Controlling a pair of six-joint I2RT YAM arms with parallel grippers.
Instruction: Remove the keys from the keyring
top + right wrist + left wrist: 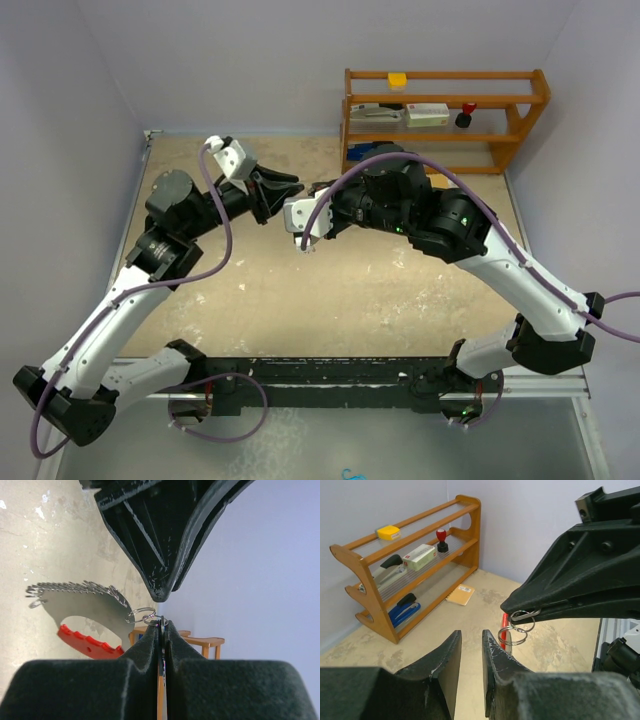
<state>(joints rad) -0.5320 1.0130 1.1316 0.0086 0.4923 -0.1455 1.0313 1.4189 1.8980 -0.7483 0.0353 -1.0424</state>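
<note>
Approach step: right gripper [161, 626] pinches keyring [85, 601] by loop; left gripper [471, 637] slightly parted, empty; next, nip keys, seemingly hidden here

The left arm [100, 320] and right arm [535, 285] are showing white shells between black rounded joints, a purple cable [229, 228] looping along each. The left gripper [471, 636] is showing matte black, wedge-shaped fingers [445, 667] scuffed pale at the edges.
</note>
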